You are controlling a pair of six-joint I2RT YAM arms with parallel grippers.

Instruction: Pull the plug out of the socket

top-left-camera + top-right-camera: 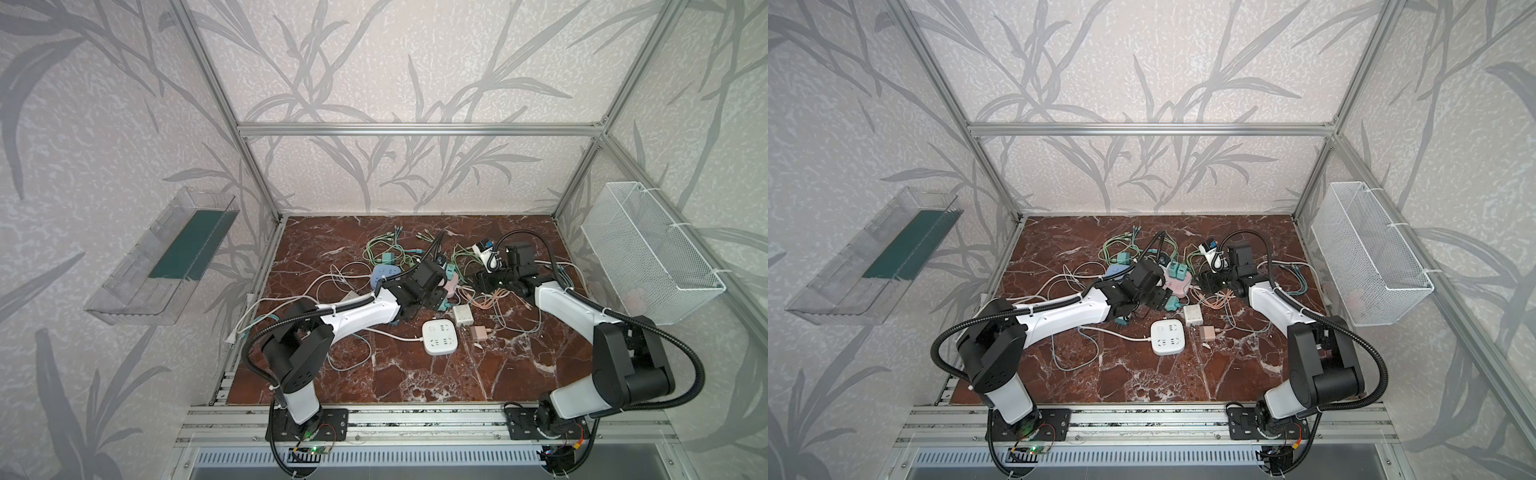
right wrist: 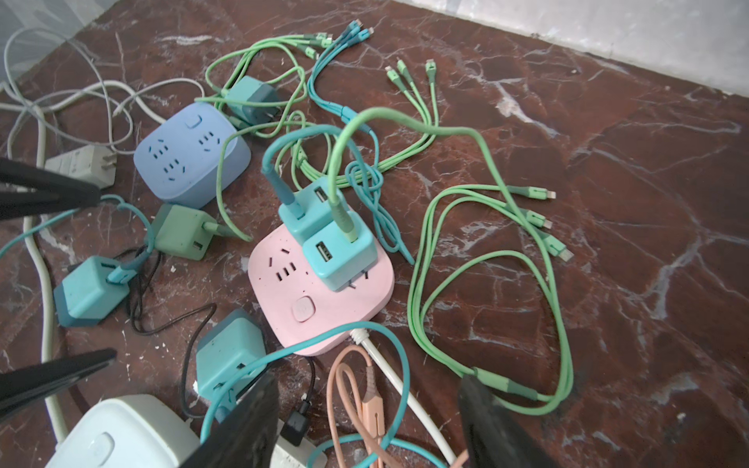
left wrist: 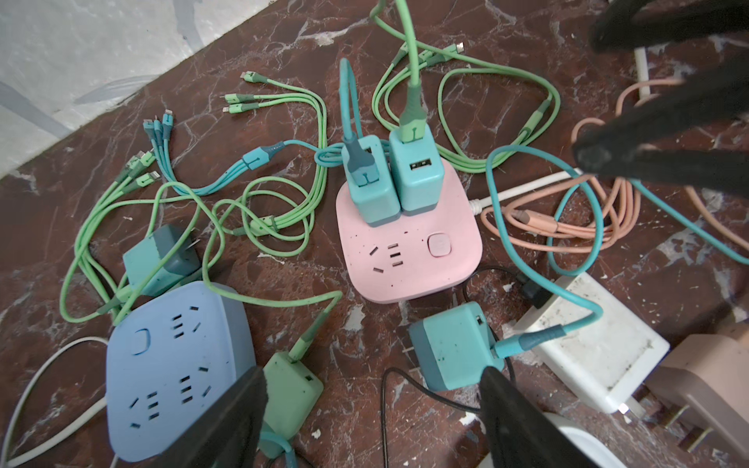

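The pink socket (image 3: 409, 259) lies on the bench (image 3: 527, 60) with two teal plugs (image 3: 371, 190) standing in it, side by side, away from its button (image 3: 439, 245). The left hand (image 3: 371, 389) and the right hand (image 2: 369, 385) hang released near this socket, grasping nothing; any print is too small to read.

socket (image 3: 409, 259): pink | plugs (image 3: 417, 178): teal | cables (image 3: 412, 109): green, teal | table (image 3: 527, 40): red-brown marble, white veins | wall (image 1: 374, 62): grey leaf print
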